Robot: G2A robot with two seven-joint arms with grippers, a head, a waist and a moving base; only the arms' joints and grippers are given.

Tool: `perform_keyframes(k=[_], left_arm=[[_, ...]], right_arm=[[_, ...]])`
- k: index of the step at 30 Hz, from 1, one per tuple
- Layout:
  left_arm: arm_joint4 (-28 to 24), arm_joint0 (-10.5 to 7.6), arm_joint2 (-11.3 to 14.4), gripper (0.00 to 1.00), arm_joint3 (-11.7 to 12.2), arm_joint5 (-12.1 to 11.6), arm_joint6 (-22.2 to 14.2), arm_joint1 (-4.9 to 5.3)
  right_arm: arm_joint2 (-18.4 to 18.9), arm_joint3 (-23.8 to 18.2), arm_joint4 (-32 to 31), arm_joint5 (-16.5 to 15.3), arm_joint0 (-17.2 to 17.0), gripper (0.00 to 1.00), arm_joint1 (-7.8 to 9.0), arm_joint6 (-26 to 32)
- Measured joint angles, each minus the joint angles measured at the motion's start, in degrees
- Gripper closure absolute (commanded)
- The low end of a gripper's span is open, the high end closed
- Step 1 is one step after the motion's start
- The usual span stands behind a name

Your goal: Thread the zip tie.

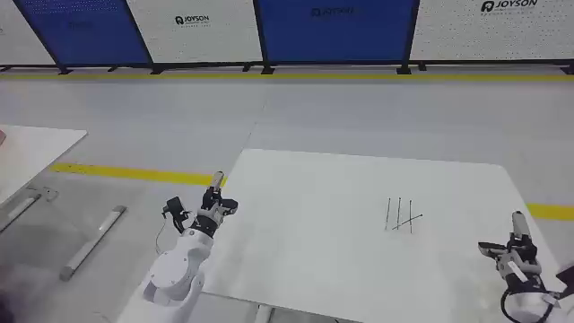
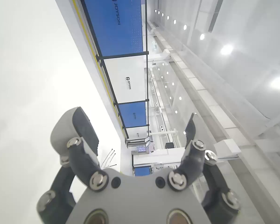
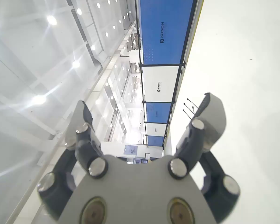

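Jaws of left gripper (image 2: 137,122), right gripper (image 3: 145,104) spread; zip ties (image 1: 401,216) thin, black.

R gripper (image 3: 147,104) spread wide; zip ties (image 3: 188,106) lie on white table (image 3: 247,47) beyond it.

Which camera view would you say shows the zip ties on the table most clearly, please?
The top view: the zip ties lie whole and uncovered on the white table, seen from above. Both wrist views catch them far off, at a shallow angle and partly hidden.
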Motion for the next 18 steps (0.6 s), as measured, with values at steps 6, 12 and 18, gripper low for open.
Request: perform_keyframes(k=[6, 12, 18], left_arm=[[0.0, 0.0, 0.0, 0.22, 0.0, 0.0, 0.0, 0.0], [0.0, 0.0, 0.0, 0.0, 0.0, 0.0, 0.0, 0.0], [0.0, 0.0, 0.0, 0.0, 0.0, 0.0, 0.0, 0.0]], right_arm=[[0.0, 0.0, 0.0, 0.0, 0.0, 0.22, 0.0, 0.0], [0.0, 0.0, 0.0, 0.0, 0.0, 0.0, 0.0, 0.0], [1.7, -0.7, -6.2, 4.5, 2.4, 0.0, 0.82, 7.6]])
